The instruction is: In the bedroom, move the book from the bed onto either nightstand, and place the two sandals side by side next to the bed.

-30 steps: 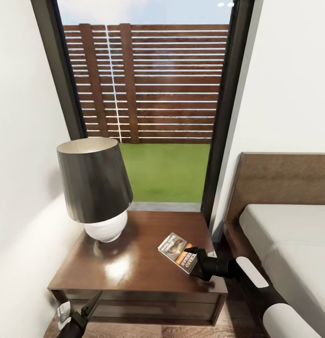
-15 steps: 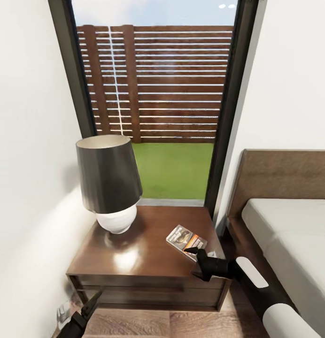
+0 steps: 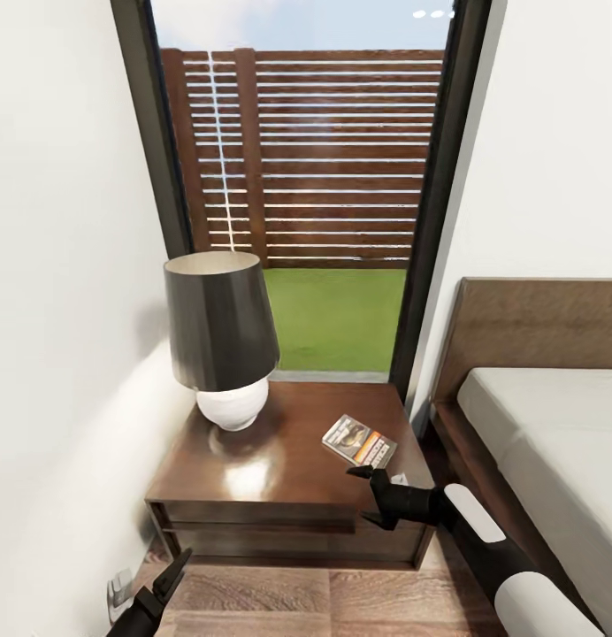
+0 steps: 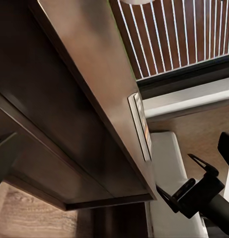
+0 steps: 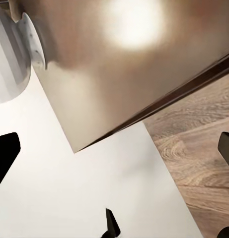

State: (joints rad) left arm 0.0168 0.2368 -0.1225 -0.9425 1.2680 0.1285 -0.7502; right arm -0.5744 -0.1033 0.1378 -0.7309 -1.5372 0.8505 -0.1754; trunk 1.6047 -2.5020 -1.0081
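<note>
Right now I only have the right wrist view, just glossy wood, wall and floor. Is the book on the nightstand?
Observer: Yes. In the head view, the book lies flat on the nightstand, toward its bed-side front corner.
Operator: Is my right tool holding it?
Observer: No. The right tool is open, apart from the book, just in front of the nightstand's front edge.
Operator: And the left tool?
Observer: The left tool hangs low over the floor, off the nightstand's front left corner.
</note>
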